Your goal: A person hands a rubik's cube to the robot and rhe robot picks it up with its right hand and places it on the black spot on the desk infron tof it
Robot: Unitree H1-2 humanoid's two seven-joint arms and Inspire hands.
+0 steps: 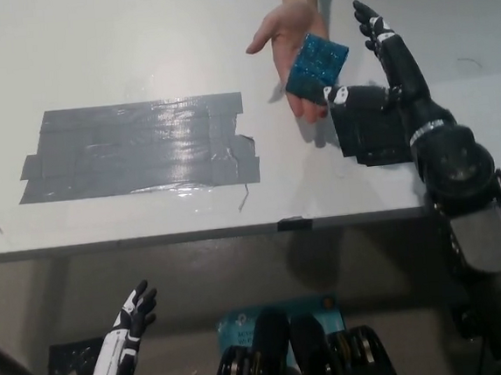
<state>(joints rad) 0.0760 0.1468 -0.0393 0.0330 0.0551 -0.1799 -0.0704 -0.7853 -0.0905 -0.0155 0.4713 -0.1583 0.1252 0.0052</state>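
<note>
Resting on a person's open palm (pixel 292 39) above the desk (pixel 133 49), the blue cube (pixel 315 60) looks light, rigid and slick, so close your open black right hand (pixel 379 71), just beside it, across opposite flat faces.

Single head view, looking steeply down.
It faces the white desk (pixel 90 61) from above, front edge crossing mid-frame, floor showing below it.
</note>
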